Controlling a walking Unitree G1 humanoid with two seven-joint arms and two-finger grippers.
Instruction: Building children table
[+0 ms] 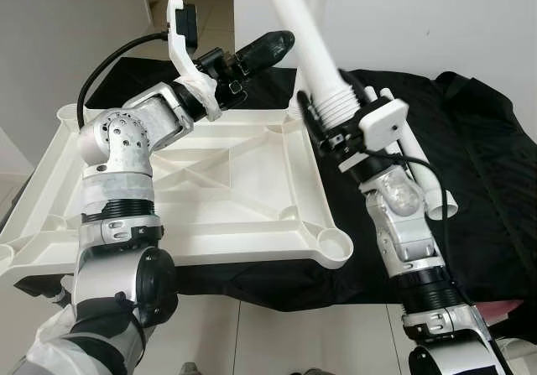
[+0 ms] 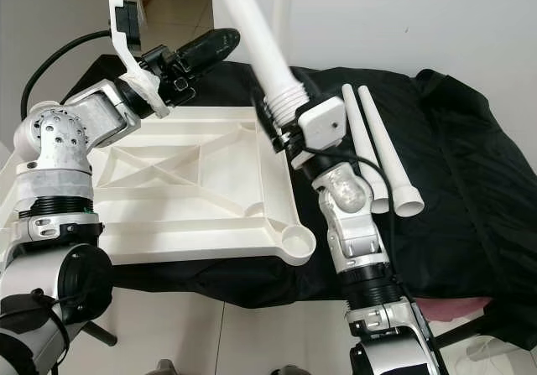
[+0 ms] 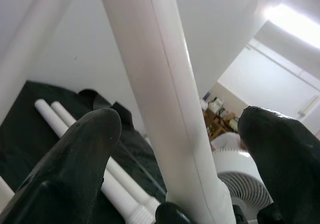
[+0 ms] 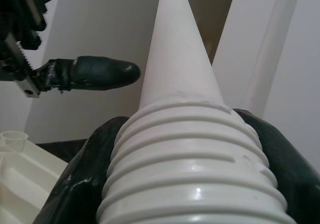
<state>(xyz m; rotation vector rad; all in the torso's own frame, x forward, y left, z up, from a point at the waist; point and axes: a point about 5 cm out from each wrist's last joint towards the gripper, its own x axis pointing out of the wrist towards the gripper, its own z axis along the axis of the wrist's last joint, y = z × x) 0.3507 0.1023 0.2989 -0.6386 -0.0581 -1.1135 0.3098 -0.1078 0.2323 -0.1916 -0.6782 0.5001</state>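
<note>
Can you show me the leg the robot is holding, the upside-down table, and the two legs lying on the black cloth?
held leg [image 1: 295,24]: left eye view, smooth shaft.
upside-down table top [image 1: 252,216]: left eye view, ribbed underside.
spare legs [image 2: 382,153]: right eye view, both legs' shafts.

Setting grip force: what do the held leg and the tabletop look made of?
The leg in the right gripper looks like smooth, glossy white moulded plastic with a threaded end. The upside-down tabletop looks like matte white plastic, given its moulded ribs and corner sockets.
</note>
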